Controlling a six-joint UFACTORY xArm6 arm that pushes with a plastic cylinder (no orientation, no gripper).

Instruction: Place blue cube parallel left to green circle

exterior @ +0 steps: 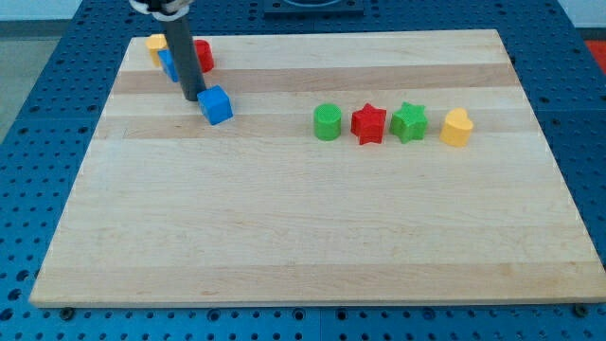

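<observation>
Far-left corner cluster: a yellow block (155,44), a second blue block (169,64) and a red block (203,54) sit bunched at the counter's (284,237) top-left corner; the rod crosses in front of them, so their shapes cannot be made out.
Rod: my dark rod (184,57) comes down from the view's top edge, over that cluster.
My tip (192,98): rests on the counter just left of the blue cube, at its upper-left side — touching or nearly so, I cannot tell which.
Jaws: none on this arm — only the bare rod, holding nothing.
Blue cube (216,104): lies in the counter's upper-left part, below and right of the corner cluster, well apart from the green circle.
Row right of centre: green circle (327,122), then red star (368,124), green star (410,122) and a rounded yellow block (456,128), side by side towards the counter's right edge.
Alignment: the blue cube sits slightly nearer the top edge than the row.
</observation>
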